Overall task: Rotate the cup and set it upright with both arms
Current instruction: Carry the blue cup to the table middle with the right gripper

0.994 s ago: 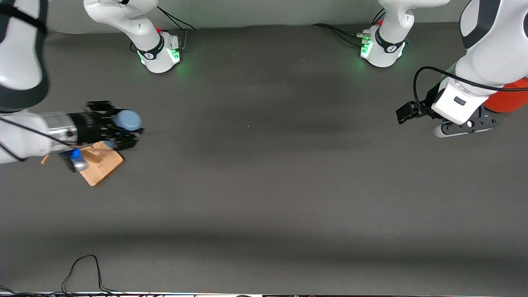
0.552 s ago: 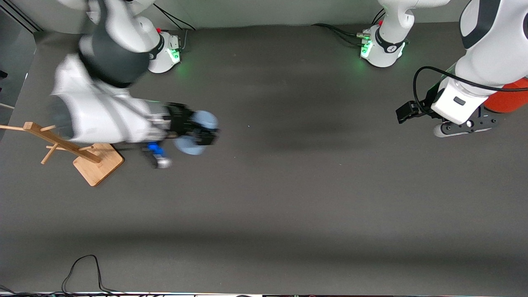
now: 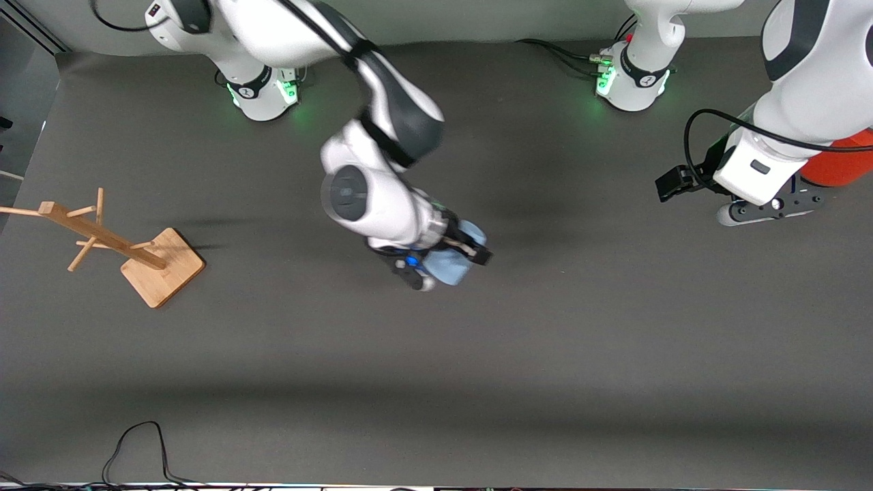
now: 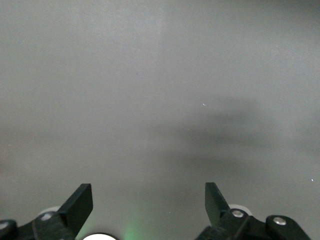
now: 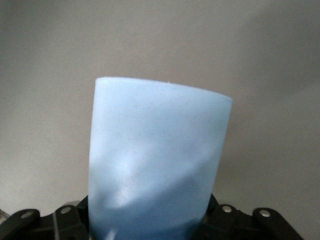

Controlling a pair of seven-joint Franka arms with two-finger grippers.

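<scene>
The light-blue cup [image 3: 455, 264] is held in my right gripper [image 3: 469, 251], which is shut on it above the middle of the table. The cup is tilted, not upright. In the right wrist view the cup [image 5: 155, 165] fills the middle and sticks out away from the gripper; the fingers show on both sides of it. I cannot tell which end is the open one. My left gripper [image 3: 672, 184] waits open and empty at the left arm's end of the table. The left wrist view shows its gripper [image 4: 148, 200] with both fingers [image 4: 80, 202] wide apart over bare table.
A wooden peg rack [image 3: 109, 240] on a square base stands at the right arm's end. A large orange-red cylinder [image 3: 844, 162] stands beside the left arm. A black cable [image 3: 136, 443] lies at the table's edge nearest the front camera.
My right arm has swung from over the wooden rack to over the middle of the table, with the cup in its gripper. The left arm has not moved.
</scene>
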